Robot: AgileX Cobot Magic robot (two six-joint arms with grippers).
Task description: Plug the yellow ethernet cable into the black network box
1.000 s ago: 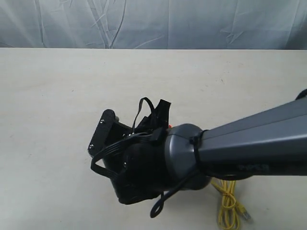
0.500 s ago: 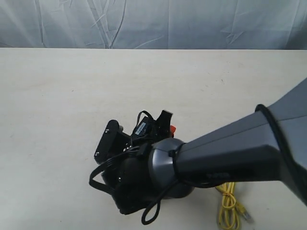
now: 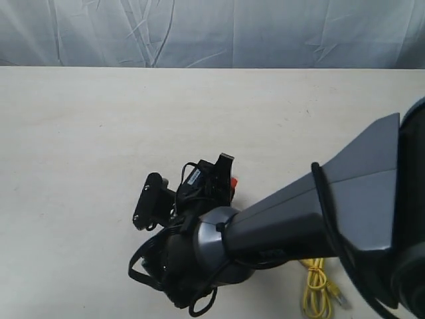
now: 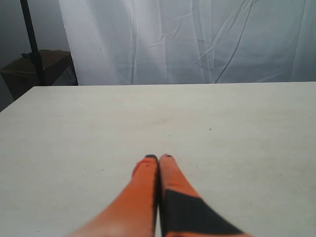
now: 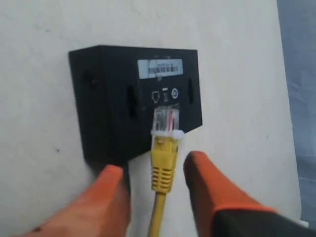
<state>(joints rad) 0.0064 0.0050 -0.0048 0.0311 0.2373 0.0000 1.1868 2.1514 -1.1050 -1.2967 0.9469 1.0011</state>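
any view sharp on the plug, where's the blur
Right wrist view: plug of the yellow ethernet cable fairly sharp, label on the black network box too soft to read; left wrist view: left gripper blurred near the lens; exterior view: even light, right arm hides the box.

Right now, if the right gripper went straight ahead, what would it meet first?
Probably the black network box, just ahead of the right gripper; the yellow ethernet cable lies between its open jaws.

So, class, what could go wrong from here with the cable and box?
1. The right gripper is open around the yellow ethernet cable, not gripping; its clear plug shows whole against the black network box, so it may be unseated and slip.
2. Closing off-centre could shove the box.
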